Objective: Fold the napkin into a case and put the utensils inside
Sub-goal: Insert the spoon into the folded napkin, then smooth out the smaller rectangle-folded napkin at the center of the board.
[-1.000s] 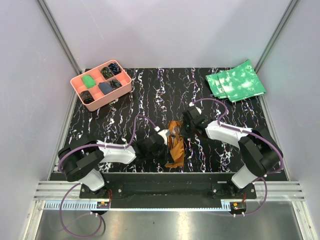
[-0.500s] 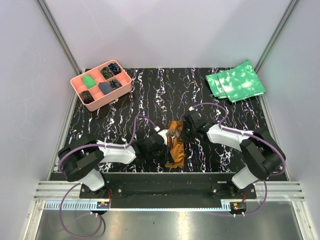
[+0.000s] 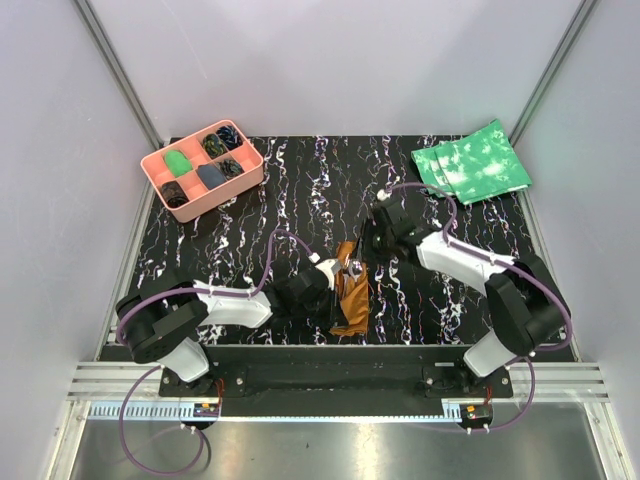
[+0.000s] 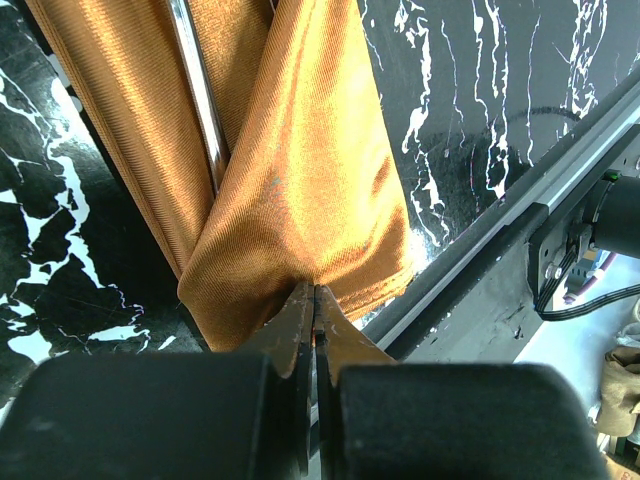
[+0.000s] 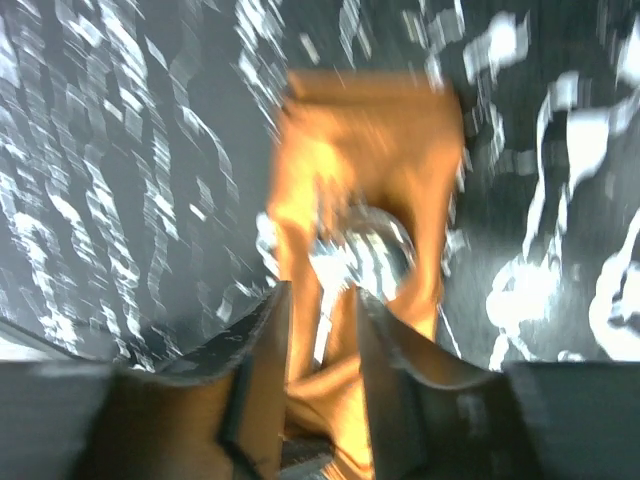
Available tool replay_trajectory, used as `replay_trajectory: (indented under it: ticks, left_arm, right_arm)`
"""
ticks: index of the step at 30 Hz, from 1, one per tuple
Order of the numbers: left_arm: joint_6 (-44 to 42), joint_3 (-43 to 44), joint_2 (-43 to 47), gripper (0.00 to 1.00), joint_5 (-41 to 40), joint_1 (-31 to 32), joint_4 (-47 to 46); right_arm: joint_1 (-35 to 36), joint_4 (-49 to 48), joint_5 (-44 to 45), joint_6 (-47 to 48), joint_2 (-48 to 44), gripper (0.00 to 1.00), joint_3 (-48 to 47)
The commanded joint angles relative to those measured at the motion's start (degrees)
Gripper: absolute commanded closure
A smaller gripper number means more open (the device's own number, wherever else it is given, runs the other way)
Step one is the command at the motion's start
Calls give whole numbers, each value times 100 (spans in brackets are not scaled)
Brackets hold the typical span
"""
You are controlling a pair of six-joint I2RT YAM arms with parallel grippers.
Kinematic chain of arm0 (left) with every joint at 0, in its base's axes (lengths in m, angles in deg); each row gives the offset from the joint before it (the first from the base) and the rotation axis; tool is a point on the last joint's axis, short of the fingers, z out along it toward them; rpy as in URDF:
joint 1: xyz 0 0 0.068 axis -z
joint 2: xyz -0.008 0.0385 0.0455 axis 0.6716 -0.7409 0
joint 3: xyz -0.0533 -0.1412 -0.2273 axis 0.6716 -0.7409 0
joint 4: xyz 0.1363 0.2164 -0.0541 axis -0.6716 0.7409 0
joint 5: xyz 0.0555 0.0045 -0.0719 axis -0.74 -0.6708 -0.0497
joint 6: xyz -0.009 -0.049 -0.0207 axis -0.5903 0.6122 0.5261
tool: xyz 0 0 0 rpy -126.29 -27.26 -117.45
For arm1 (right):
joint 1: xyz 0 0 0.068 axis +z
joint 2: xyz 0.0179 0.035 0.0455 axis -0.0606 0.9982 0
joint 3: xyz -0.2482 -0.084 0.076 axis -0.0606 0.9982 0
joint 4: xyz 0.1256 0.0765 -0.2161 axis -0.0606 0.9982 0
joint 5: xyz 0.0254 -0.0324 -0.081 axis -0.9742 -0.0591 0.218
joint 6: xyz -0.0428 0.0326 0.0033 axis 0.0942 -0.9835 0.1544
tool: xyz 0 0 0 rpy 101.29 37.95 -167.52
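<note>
Pinching the case [image 4: 300, 180] at its near end, your clenched left gripper [image 4: 315, 300] apparently steadied it while your right gripper [image 5: 322, 300] hovered, fingers parted and empty, over the utensils [image 5: 365, 245].

Bright even light, blurry right-wrist view.

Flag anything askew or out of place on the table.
The case is only loosely folded. Its flaps gape along the seam, baring a utensil handle, and the shiny head lies uncovered on the cloth. Nothing is spilled or damaged.
</note>
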Motion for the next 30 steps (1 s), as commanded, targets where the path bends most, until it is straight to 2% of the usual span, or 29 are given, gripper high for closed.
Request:
replay_trajectory:
  ticks: [1, 3, 4, 7, 30]
  left_arm:
    - [-38, 27, 0, 100, -81, 30, -49]
    - [-38, 19, 0, 100, -73, 30, -58]
    - [-38, 19, -9, 100, -73, 30, -58]
    - [-47, 28, 0, 100, -81, 30, -32]
    - [15, -95, -123, 100, -29, -49, -190]
  right_arm:
    - [-209, -62, -309, 542, 380, 70, -698]
    - [-244, -70, -432, 665, 610, 77, -953]
    - [-262, -79, -546, 701, 811, 85, -1110]
    - [-271, -105, -573, 789, 1076, 90, -1278]
    - [-271, -483, -732, 973, 2605, 89, -2043]
